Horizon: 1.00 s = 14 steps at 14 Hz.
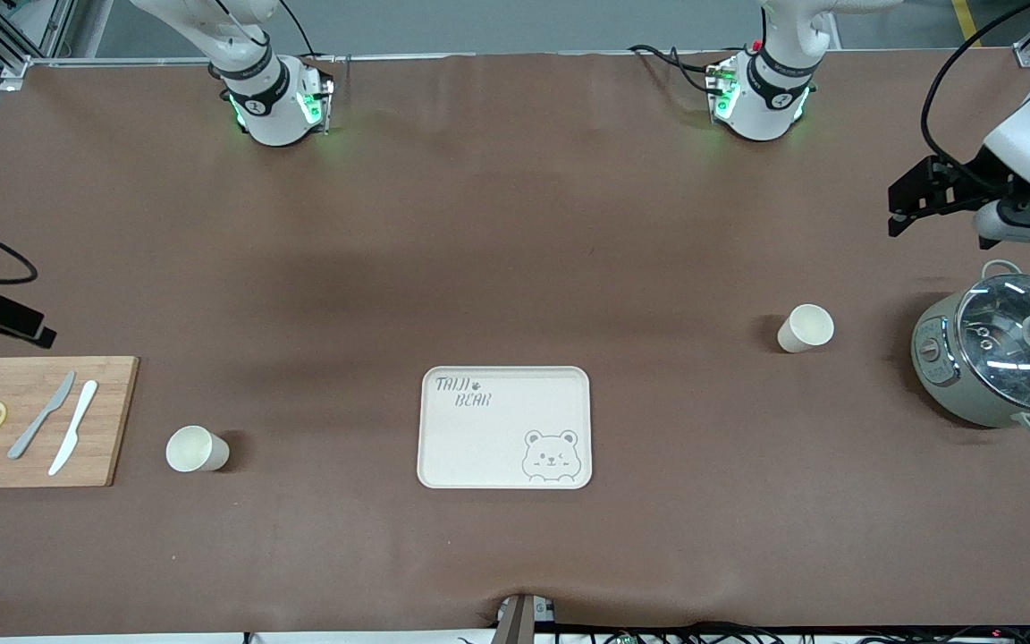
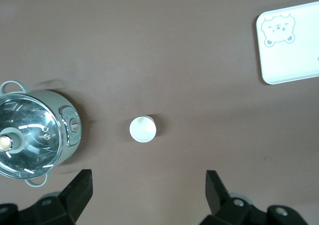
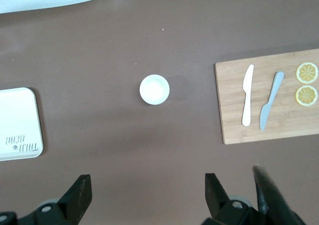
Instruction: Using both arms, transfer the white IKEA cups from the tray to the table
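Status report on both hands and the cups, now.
Left hand open, high above the cup beside the pot. Right hand open, above the other cup by the cutting board. Tray bare, nothing blocking.

cream cups (image 1: 806, 327), bear-printed tray (image 1: 504, 427), brown table (image 1: 515, 224)

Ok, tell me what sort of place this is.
Probably a robotics lab bench staged as a kitchen: a brown-covered table with metal framing at its edges, a lidded cooking pot, and a cutting board with knives and lemon slices.
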### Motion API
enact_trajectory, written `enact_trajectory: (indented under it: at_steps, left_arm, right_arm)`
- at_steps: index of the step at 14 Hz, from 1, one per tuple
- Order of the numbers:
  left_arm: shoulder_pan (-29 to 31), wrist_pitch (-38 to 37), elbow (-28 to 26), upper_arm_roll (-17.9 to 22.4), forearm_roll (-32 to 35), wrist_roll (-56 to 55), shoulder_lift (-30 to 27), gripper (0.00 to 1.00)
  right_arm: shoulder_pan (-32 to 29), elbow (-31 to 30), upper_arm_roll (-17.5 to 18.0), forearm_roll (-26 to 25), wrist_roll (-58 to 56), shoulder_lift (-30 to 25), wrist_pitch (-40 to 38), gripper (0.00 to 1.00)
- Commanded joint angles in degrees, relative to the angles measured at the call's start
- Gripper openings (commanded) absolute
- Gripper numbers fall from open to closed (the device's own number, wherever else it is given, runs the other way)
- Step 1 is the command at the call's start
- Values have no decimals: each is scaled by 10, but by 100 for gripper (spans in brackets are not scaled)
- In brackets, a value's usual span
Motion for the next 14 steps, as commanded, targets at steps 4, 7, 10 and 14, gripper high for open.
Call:
enact_trajectory:
  at_steps: [4,7,10,14]
  left_arm:
    - [-6,3,1,-5,-30,-1,28,100]
    - [-6,3,1,-5,-34,3,27,100]
    - [-4,3,1,-4,-34,5,26,100]
    - [-2,3,2,0,-34,6,24,100]
  right_arm:
    - [-2,-20,2,0,10,-49,-36,100]
    - [-2,-33,2,-1,10,-73,-47,100]
    - [-3,-91,2,-1,9,-105,-17,100]
    - [-1,-130,2,-1,10,-131,7,100]
